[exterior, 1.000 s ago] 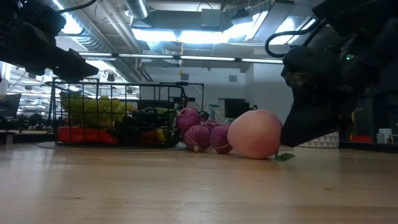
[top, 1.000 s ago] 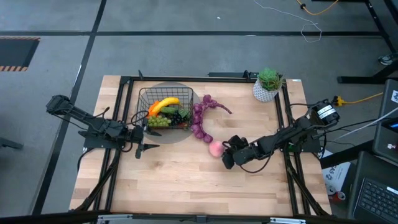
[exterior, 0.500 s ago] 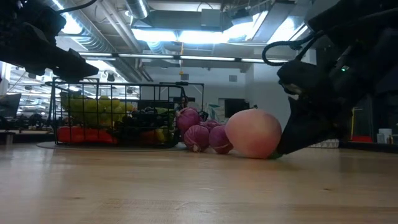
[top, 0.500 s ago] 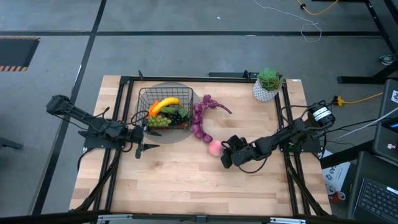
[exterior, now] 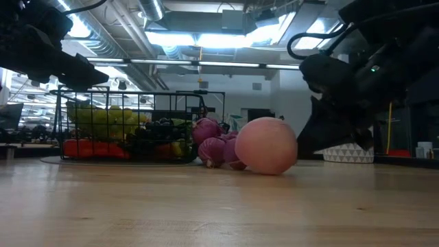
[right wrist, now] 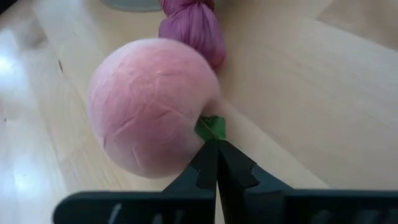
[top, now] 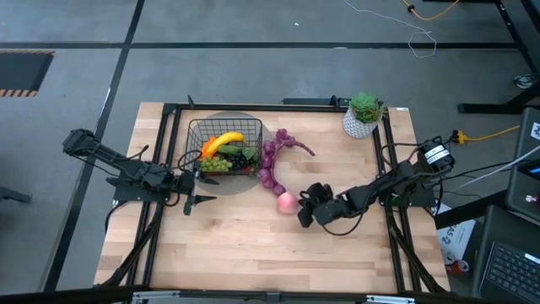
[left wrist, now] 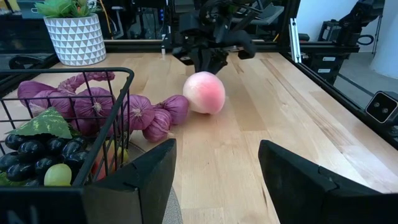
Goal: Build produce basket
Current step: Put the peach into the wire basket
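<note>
The left gripper (top: 192, 201) hovers with fingers spread just in front of the basket (top: 221, 147), which holds a banana (top: 224, 140) and grapes (top: 215, 165). The purple bulb string (top: 272, 163) lies beside it. The pink peach (top: 287, 202) sits on the table (top: 253, 253), the right gripper (top: 304, 208) pressed together against its green leaf (right wrist: 211, 127).

High view: straight down from above, far off, taking in the whole counter (top: 253, 245) and both arms
Low view: at counter height, level across toward the room behind, near the peach (exterior: 265, 145)
Left wrist view: forward across the counter past the basket (left wrist: 68, 124) corner, toward the peach
Right wrist view: pressed close on the peach
Shared: all four views take in the peach and purple bulbs (top: 268, 165)
</note>
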